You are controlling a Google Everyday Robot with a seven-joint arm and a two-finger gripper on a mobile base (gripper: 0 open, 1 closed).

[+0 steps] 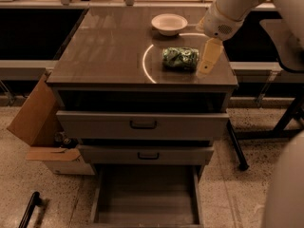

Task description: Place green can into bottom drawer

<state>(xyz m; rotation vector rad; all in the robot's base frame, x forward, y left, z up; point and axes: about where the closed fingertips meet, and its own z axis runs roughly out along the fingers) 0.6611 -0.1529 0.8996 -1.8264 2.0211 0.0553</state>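
The green can (180, 58) lies on its side on the brown cabinet top (109, 51), dented, with a green and white pattern. My gripper (207, 61) hangs from the white arm just right of the can, fingers pointing down toward the top's right edge, close beside the can. The bottom drawer (146, 198) is pulled out at floor level, its flat grey floor bare.
A white bowl (169, 23) stands behind the can. Two upper drawers with black handles (143, 125) are partly pulled out. A cardboard box (40, 127) sits left of the cabinet. Black table legs (285, 118) stand to the right.
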